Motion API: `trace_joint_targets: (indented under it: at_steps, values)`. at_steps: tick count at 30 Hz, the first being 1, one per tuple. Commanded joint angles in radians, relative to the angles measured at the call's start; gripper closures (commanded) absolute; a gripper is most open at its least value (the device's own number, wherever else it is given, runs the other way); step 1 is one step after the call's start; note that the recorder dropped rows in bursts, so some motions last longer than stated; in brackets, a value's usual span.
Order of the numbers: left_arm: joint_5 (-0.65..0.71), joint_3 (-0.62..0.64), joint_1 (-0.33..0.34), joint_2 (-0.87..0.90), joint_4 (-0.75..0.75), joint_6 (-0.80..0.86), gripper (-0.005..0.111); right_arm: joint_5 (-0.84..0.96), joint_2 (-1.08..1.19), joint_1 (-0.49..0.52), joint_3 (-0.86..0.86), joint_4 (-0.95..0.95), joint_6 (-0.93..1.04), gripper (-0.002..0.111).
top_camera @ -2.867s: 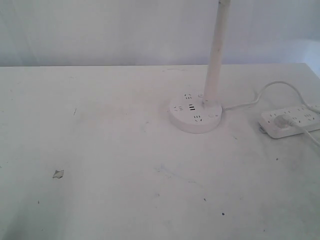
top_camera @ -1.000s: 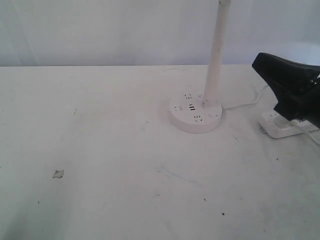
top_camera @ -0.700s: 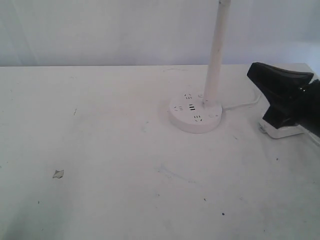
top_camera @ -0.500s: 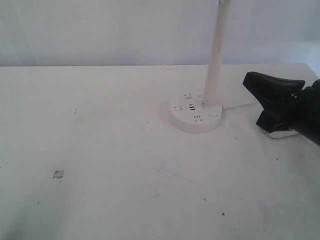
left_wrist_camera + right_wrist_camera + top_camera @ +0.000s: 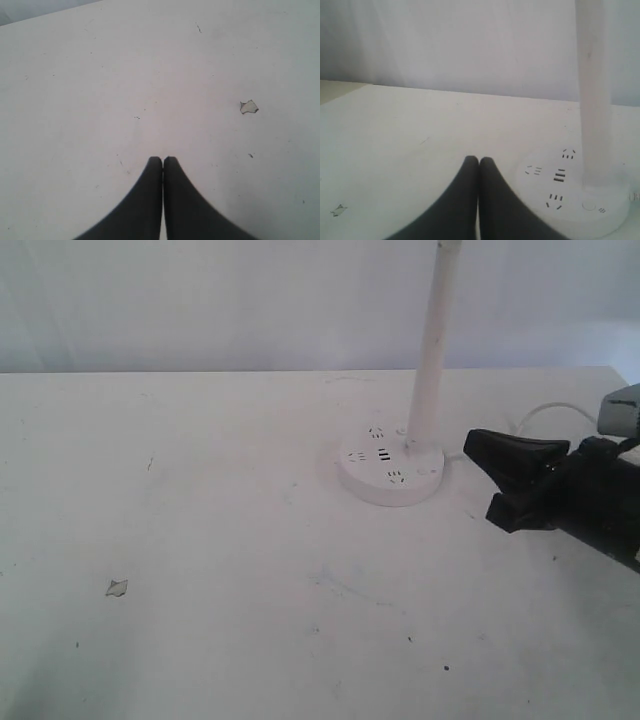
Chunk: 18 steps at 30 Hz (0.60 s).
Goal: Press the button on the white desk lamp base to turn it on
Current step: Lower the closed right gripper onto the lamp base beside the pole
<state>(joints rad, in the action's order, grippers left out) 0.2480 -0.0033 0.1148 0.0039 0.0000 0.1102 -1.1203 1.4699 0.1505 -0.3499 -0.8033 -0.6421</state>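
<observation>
The white desk lamp base (image 5: 388, 472) is a thick round disc on the white table, with socket holes and dark USB slots on top. Its slim white pole (image 5: 430, 350) rises out of the frame. A small round button (image 5: 589, 205) sits on the base's top close to the pole. My right gripper (image 5: 478, 446) is black and shut on nothing, just right of the base and a short gap from its rim. In the right wrist view its tips (image 5: 479, 159) hover beside the base (image 5: 570, 200). My left gripper (image 5: 163, 159) is shut over bare table, away from the lamp and outside the exterior view.
A white cable (image 5: 545, 412) loops behind my right arm, which hides the power strip. A small chip or scrap (image 5: 117, 588) lies on the table at the left, also in the left wrist view (image 5: 248, 106). A pale wall stands behind the table's far edge (image 5: 200, 372).
My right arm has come in from the right, moving left and lower toward the lamp base, and now covers the power strip. The lamp has not moved.
</observation>
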Motion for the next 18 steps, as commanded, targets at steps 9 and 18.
trace_joint_targets:
  at_steps: [9,18]
  values:
    - [-0.002,0.003,0.003,-0.004,-0.006,-0.001,0.107,-0.101,0.126,-0.036,-0.043,-0.001,0.021,0.108]
    - [-0.002,0.003,0.003,-0.004,-0.006,-0.001,0.107,-0.089,0.191,-0.129,-0.115,0.005,0.059,0.108]
